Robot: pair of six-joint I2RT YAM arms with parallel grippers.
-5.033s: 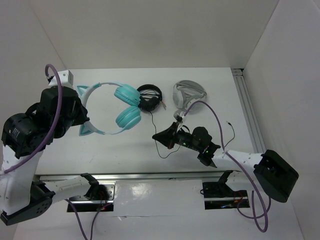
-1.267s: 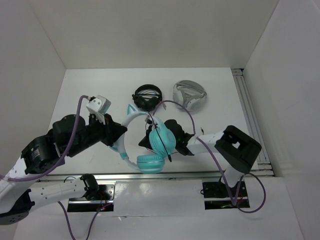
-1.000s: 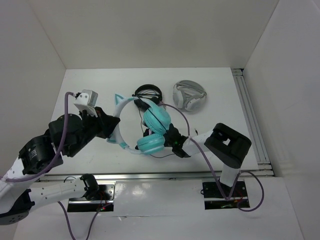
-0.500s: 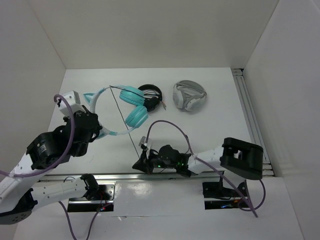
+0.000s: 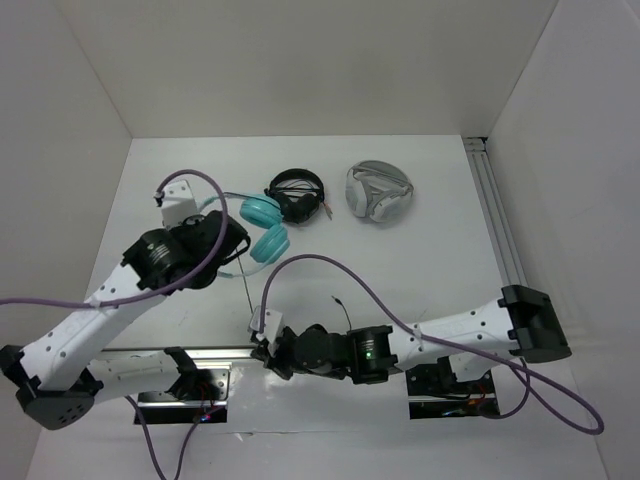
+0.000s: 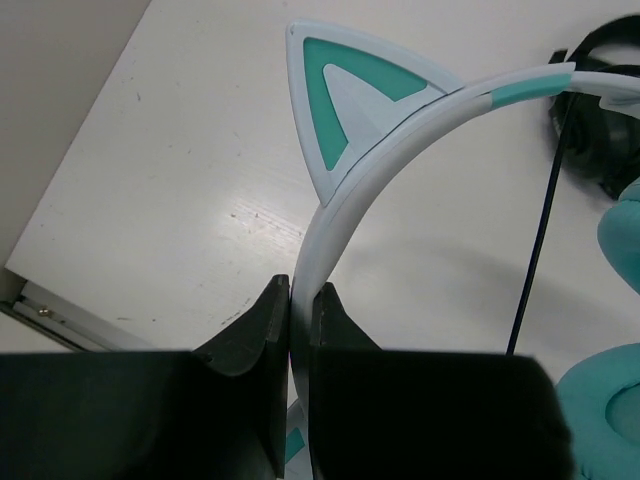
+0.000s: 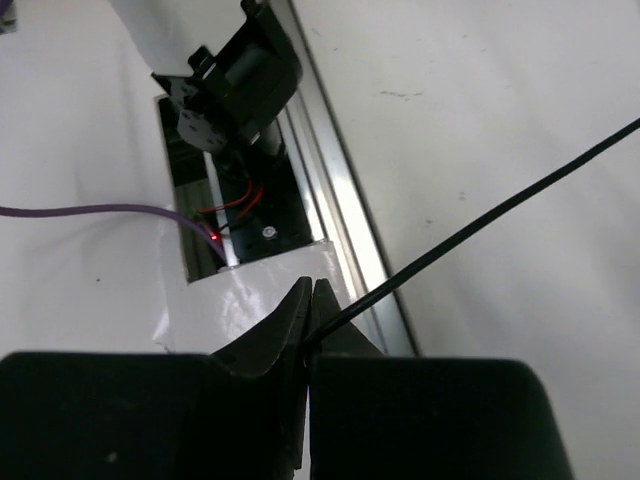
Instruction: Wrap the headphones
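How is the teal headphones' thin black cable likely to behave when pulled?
The cable is taut and straight from the right pincer, so it probably goes floppy once released. Thin and smooth, it may slip through the shut jaws.

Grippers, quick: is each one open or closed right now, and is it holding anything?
The left gripper is closed on the headphones, clamping the pale headband.
The right gripper is closed, pinching the thin black cable.
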